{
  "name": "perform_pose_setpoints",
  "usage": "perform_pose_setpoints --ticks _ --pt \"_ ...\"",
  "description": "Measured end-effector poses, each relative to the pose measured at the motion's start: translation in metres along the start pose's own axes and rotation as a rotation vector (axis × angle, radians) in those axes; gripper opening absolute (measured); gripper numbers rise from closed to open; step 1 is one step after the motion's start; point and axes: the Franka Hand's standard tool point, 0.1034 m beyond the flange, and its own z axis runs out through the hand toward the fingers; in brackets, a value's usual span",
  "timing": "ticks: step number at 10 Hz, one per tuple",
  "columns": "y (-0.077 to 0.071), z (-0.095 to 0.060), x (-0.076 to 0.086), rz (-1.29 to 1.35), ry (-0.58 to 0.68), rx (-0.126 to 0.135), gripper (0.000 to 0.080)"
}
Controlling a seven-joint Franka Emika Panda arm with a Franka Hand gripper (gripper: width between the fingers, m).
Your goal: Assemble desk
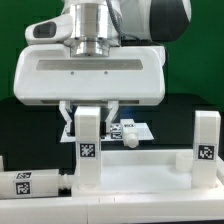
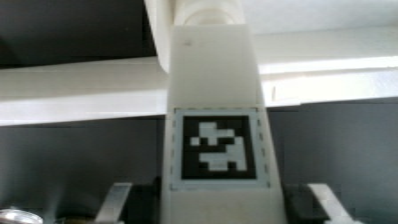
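Exterior view. The gripper (image 1: pixel 91 122) hangs at 12 o'clock, its broad white body filling the upper half of the frame. Its two fingers (image 1: pixel 68 118) reach down on either side of the gripped leg (image 1: pixel 88 140), a chunky square white post standing upright just toward 9 o'clock of centre. The jaws are drawn in against the upper part of this leg and hold it. A black-and-white tag (image 1: pixel 88 152) sits on the face turned to the camera. The lower end of the post overlaps the tabletop (image 1: pixel 150 170), a flat white panel lying across 5 to 6 o'clock; the joint itself cannot be made out. A second leg (image 1: pixel 205 140), upright and tagged, rises at 3 o'clock from the panel's end, well apart from the gripped leg. A lying leg (image 1: pixel 30 183), also tagged, rests on its side at 8 o'clock on the black table (image 1: pixel 25 150), just beside the gripped post. The marker board (image 1: pixel 132 130) lies flat behind, just toward 3 o'clock of centre.

Wrist view. The gripped leg (image 2: pixel 214 80) runs lengthwise between the fingers (image 2: pixel 121 200) of the gripper (image 2: pixel 217 200), its tag (image 2: pixel 219 148) facing the camera. A rounded white part shows at its far end. A blurred white band crosses behind the leg; which part this is cannot be told.
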Motion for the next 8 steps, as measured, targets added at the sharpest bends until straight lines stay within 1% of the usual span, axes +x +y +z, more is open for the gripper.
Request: perform_pose_setpoints --ticks 1,2,3,4,5,6,7,8 --pt "0.0 0.0 -0.002 -0.006 0.038 -0.017 0.0285" --pt "-0.001 -0.002 -0.005 -0.011 0.064 -0.028 0.0286" --pt "-0.001 -0.002 -0.006 -0.012 0.068 -0.03 0.0286" --pt "-0.002 -0.002 -0.005 -0.011 0.065 -0.028 0.0336" --pt "-0.002 -0.001 -0.006 -0.011 0.059 -0.025 0.0336" --pt "-0.007 0.0 -0.007 -0.009 0.019 -0.005 0.052" --pt "-0.011 -0.004 -0.001 0.0 -0.037 0.028 0.052" --pt "-0.014 -0.008 0.008 0.02 -0.1 0.062 0.0622"
